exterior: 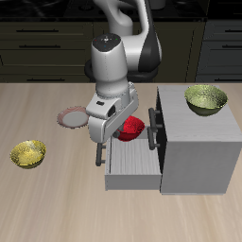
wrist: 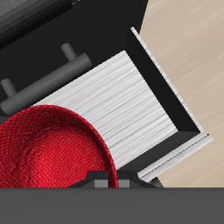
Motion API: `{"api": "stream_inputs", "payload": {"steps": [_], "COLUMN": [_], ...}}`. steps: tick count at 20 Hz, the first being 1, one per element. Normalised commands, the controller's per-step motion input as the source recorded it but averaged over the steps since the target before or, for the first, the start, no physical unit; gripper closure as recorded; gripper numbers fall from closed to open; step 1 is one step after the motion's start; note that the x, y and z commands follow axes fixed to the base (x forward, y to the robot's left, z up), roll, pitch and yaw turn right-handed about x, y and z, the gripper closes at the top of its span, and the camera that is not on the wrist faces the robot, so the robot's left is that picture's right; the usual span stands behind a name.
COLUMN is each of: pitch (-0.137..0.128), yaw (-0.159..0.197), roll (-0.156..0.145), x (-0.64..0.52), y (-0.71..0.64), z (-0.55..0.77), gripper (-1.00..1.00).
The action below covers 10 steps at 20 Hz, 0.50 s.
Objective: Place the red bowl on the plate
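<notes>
The red bowl (wrist: 48, 157) is held in the jaws, just above the open drawer (wrist: 122, 96).

The pale wood-grain table (exterior: 38, 203) carries 3 things directly. A grey cabinet (exterior: 198, 142) stands on it, its open drawer (exterior: 132, 168) pulled out beneath the jaws. The plate (exterior: 73, 117), round with a pinkish-brown rim, lies flat on the boards just beside the jaws, farther back and away from the cabinet. 1 yellow-green bowl (exterior: 28, 154) sits upright well apart from the jaws, beyond the plate and nearer the table's front edge.
</notes>
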Motion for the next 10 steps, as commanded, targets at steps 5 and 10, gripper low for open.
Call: {"api": "stream_inputs", "payload": {"steps": [5,10], "pitch": [-0.019,0.02], "yaw": [-0.16,-0.246], "roll": [-0.016,-0.046], "x": [-0.1,-0.03], "y": [-0.11,-0.16], "z": [0.36,0.14], "gripper": [1.0,1.0]}}
